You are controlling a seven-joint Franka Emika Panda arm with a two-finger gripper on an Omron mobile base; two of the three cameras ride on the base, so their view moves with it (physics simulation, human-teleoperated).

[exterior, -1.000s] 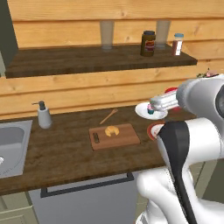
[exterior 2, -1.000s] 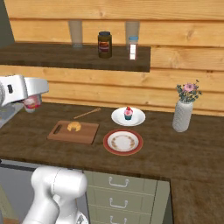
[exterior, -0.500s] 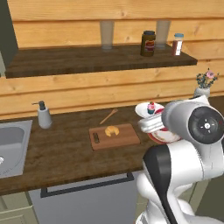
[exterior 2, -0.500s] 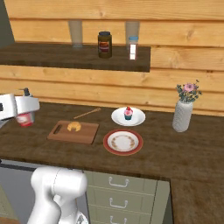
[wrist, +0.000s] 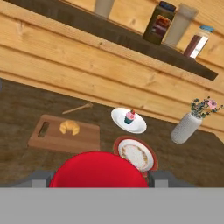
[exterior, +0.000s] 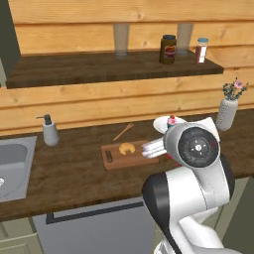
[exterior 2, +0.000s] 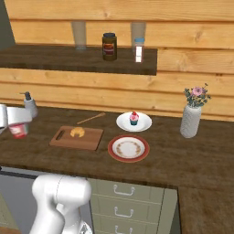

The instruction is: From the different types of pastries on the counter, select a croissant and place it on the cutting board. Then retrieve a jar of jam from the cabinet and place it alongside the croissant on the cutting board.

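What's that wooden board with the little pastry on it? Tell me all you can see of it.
The cutting board is a flat, reddish-brown wooden rectangle with a dark slot handle at its left short end. It lies flat on the dark counter, with a wooden spoon behind it and a red-rimmed plate to its right. A golden croissant rests on it, near the middle.
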